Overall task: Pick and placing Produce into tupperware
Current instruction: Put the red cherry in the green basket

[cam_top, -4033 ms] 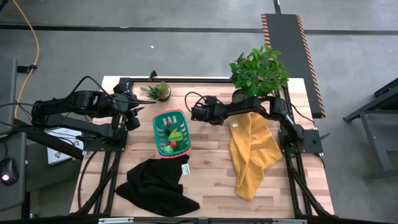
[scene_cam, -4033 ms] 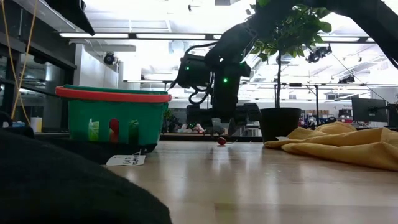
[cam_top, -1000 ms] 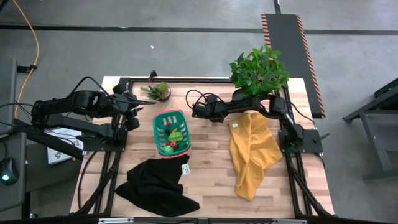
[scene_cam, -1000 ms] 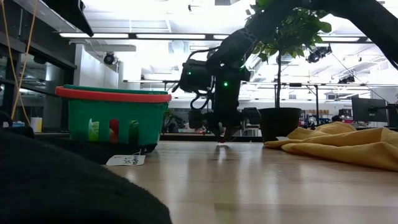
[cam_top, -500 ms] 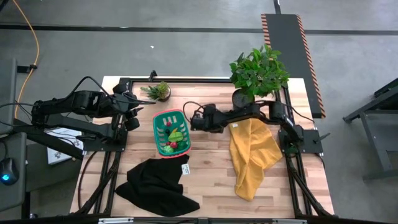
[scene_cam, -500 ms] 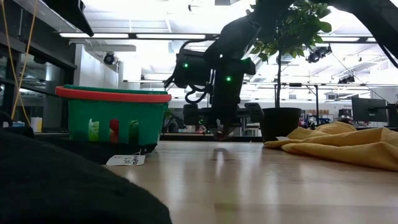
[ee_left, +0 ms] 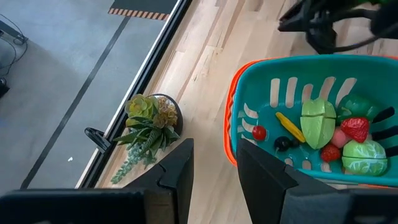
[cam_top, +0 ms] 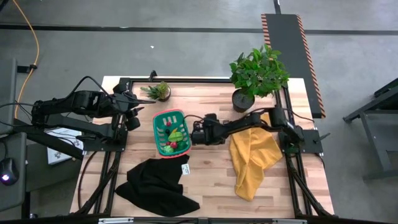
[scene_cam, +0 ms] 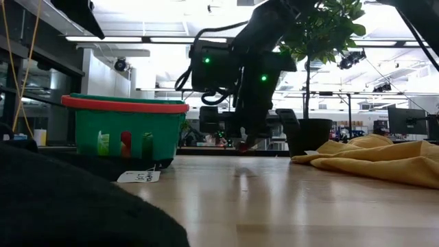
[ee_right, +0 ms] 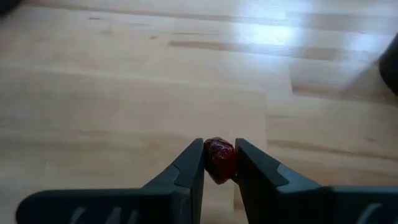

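The right gripper [ee_right: 219, 163] is clenched on a tiny dark red, glossy toy fruit [ee_right: 219, 160], pinched between its two dark fingertips above bare pale wooden tabletop [ee_right: 124, 93]. From above, that right gripper [cam_top: 198, 132] sits just beside the right edge of the small rectangular teal-green plastic basket with a red-pink rim [cam_top: 157, 132], not yet over it; from table height it [scene_cam: 241, 143] hangs clear of the wood, well below the height of the basket's rim. The basket [ee_left: 245, 93] already holds several small toy pieces: a pale green halved vegetable [ee_left: 318, 121], a thin yellow piece [ee_left: 290, 127], a small red ball [ee_left: 259, 132], a small dark piece [ee_left: 283, 144], a red strawberry-like piece [ee_left: 355, 127] and a rounded green one [ee_left: 364, 152]. No other loose produce shows on the table, so this red piece looks like the last or nearly the last; it has still to be carried over the rim and let go. The left gripper [ee_left: 214, 163] waits at the basket's left, its fingers parted and empty, near a small potted succulent [ee_left: 149, 118]. Elsewhere lie a crumpled black cloth [cam_top: 155, 180], a yellow cloth [cam_top: 252, 155] and a leafy green potted plant [cam_top: 258, 70]
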Motion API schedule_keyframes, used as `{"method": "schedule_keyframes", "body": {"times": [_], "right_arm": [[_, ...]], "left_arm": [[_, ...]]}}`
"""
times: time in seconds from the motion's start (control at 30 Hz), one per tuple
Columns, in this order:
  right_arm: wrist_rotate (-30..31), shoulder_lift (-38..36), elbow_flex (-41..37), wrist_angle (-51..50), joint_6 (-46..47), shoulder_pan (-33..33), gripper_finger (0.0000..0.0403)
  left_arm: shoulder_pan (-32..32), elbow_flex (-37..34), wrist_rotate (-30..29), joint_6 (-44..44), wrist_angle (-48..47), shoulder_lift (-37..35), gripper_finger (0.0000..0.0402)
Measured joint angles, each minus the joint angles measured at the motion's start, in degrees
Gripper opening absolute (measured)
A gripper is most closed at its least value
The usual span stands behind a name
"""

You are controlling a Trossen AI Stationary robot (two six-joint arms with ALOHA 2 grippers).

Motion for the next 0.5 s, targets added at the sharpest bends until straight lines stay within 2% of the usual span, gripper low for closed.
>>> {"method": "schedule_keyframes", "body": {"times": [0.3, 0.5], "right_arm": [[0.7, -0.6, 0.2, -7.6, 9.8, 5.2, 0.0068], [0.9, -2.2, 0.2, -10.3, 12.7, 8.0, 0.0068]], "left_arm": [[0.0, 0.0, 0.0, -0.6, 0.2, 0.0, 0.0111], [0.0, 0.0, 0.0, -1.2, 0.4, 0.0, 0.0111]]}}
